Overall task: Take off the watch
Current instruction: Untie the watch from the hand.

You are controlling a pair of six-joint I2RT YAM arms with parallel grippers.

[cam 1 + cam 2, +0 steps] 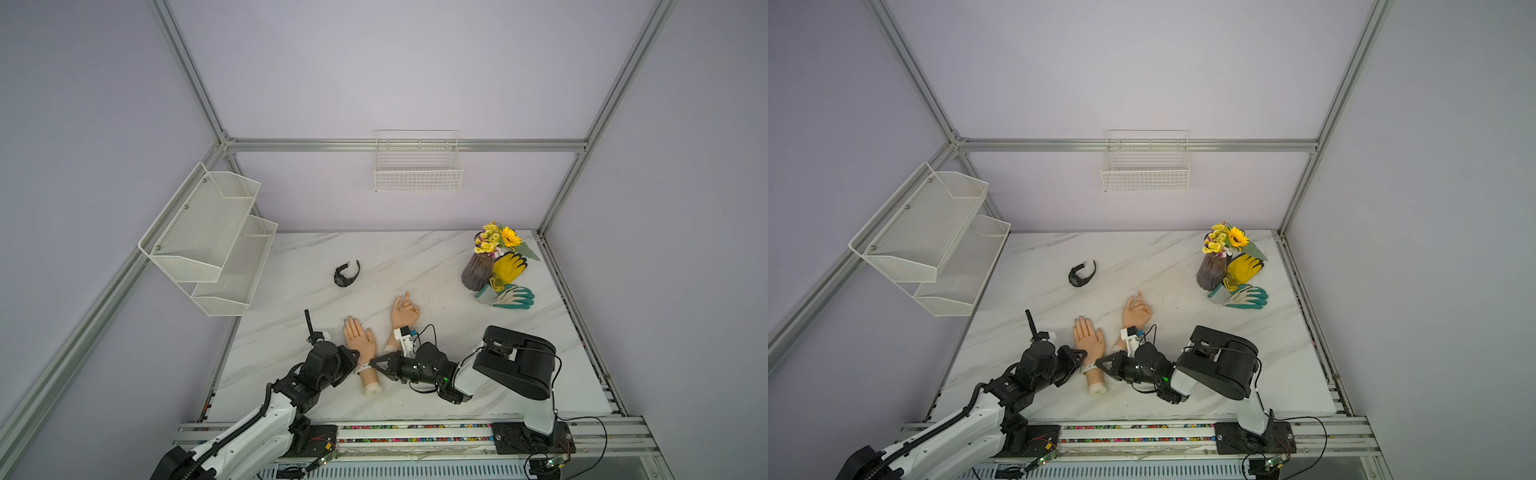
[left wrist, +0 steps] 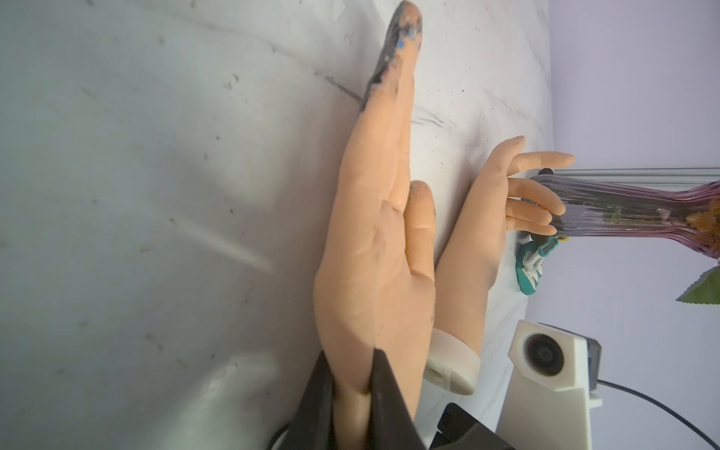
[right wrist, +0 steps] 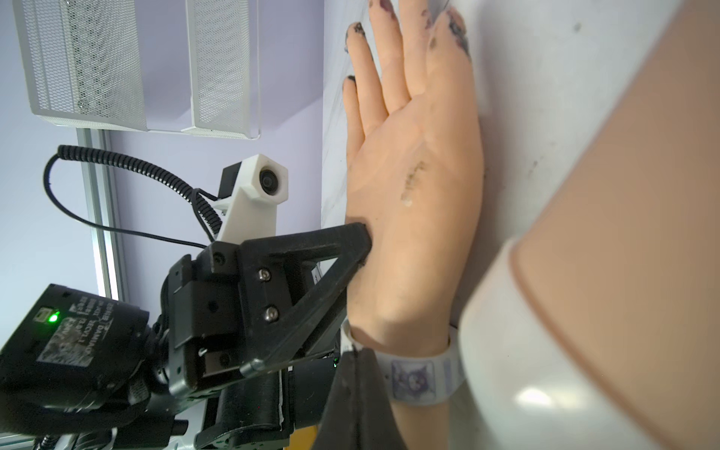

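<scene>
Watch (image 3: 417, 380), a white band with a cat picture printed on it, is sitting around the wrist of the flat mannequin hand (image 1: 358, 336). That hand is lying palm up on the marble table (image 1: 436, 257), toward the front edge.

We are seeing the left gripper (image 2: 350, 362) pinching this hand from the left. In the left wrist view its two black fingers (image 2: 383, 385) are pressing into the little-finger edge just above the wrist.

The right gripper (image 3: 355, 356) is pointing in from the opposite side, its jaws pressed together and its tip touching the watch at the strap. We are not able to tell whether any of the strap is caught between them.

A second mannequin hand (image 1: 404, 312) is lying just beside the first, its fingers curling upward. Its forearm is filling the near side of the right wrist view.

A black watch (image 1: 346, 274) is lying loose on the table, well apart from both mannequin hands, toward the back left.
</scene>
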